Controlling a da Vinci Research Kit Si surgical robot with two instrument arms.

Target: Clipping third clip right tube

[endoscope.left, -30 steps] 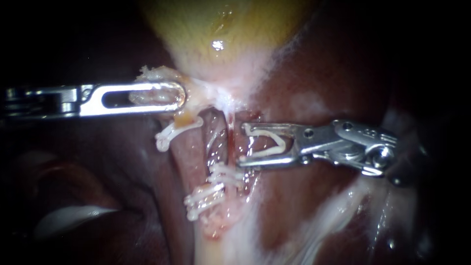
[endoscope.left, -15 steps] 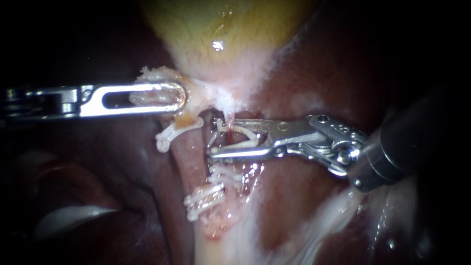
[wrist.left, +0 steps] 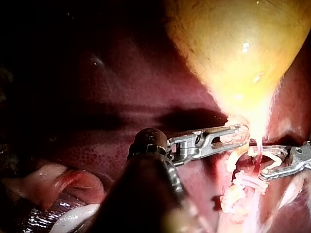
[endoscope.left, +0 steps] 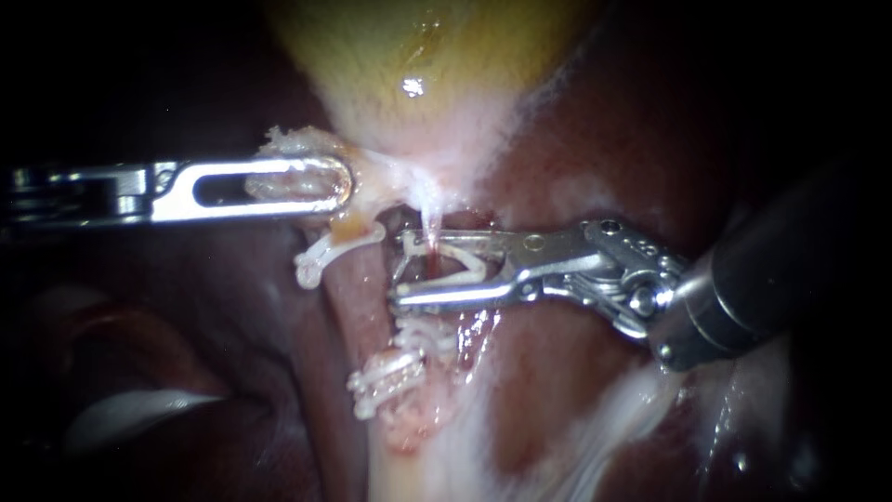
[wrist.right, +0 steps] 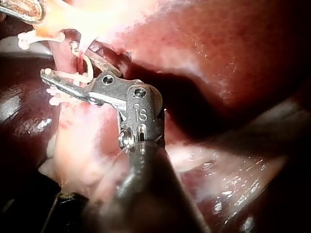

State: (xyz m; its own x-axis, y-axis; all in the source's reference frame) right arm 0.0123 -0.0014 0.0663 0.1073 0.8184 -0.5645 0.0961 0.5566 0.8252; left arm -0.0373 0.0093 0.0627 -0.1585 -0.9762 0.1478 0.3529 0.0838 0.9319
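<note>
My left instrument [endoscope.left: 336, 184] comes in level from the left, its slotted jaws shut on pale tissue at the neck of the yellow gallbladder [endoscope.left: 418, 65]. My right instrument [endoscope.left: 400, 268] carries an open white clip [endoscope.left: 469, 263] in its jaws. The jaws straddle the thin red right tube [endoscope.left: 430, 223] just below the neck. Two white clips [endoscope.left: 418, 335] [endoscope.left: 383, 376] sit lower on that tube. The left tube [endoscope.left: 358, 288] bears three clips [endoscope.left: 321, 256]. The right wrist view shows the jaws [wrist.right: 68, 60] and the loaded clip [wrist.right: 87, 68] around the tube.
Dark red liver [endoscope.left: 604, 121] lies behind and to the right. Whitish tissue [endoscope.left: 595, 428] runs down at lower right. In the left wrist view my left instrument [wrist.left: 233, 136] holds the neck below the gallbladder [wrist.left: 233, 48], and pale folded tissue [wrist.left: 63, 182] lies beside its shaft.
My right instrument has moved left, so its clip-bearing jaws now straddle the right tube above the two lower clips. The jaws stand slightly closer together. My left instrument has held still.
</note>
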